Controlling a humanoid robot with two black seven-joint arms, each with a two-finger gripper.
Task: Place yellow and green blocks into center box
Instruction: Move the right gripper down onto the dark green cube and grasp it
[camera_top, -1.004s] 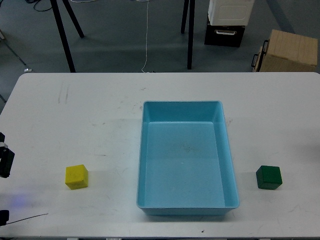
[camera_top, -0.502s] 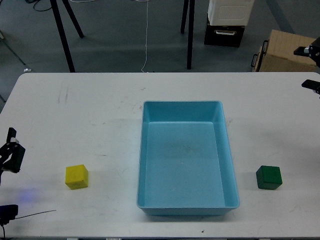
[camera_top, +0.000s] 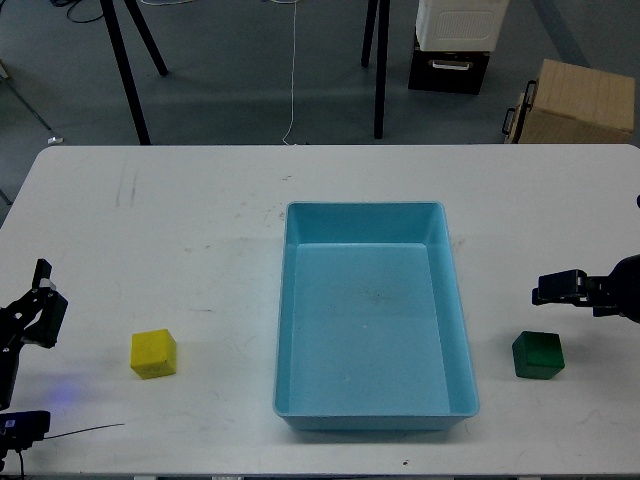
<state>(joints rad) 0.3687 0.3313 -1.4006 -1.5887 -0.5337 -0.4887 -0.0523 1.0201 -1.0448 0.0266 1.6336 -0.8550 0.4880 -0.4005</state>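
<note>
1. The yellow block (camera_top: 153, 353) sits on the white bench (camera_top: 200, 220), left of the blue box (camera_top: 372, 318) and apart from its wall. It has not moved since the earlier frames.
2. The green block (camera_top: 538, 355) rests on the bench to the right of the box, near its lower right corner but not touching it. It too lies where it did a second ago.
3. The box stands in the middle of the bench with nothing inside it; neither block is in it yet.
4. The right gripper (camera_top: 548, 290) has changed most: half a second ago it showed only at the upper right edge, beside the cardboard crate, and now it reaches in from the right edge, lower down. It is just above the green block in the view and slightly to its right, not touching it. Its tip is seen small and dark, so I cannot tell whether its jaws are apart or together.
5. The left gripper (camera_top: 40, 300) has crept further in from the left edge and a little higher than before. It stands left of the yellow block, with bare bench between them. Its jaws are wide open, holding nothing.
6. Beyond the far edge of the bench, black stand legs (camera_top: 130, 70), a black case (camera_top: 450, 70) and a cardboard crate (camera_top: 580, 100) rest on the grey floor.
</note>
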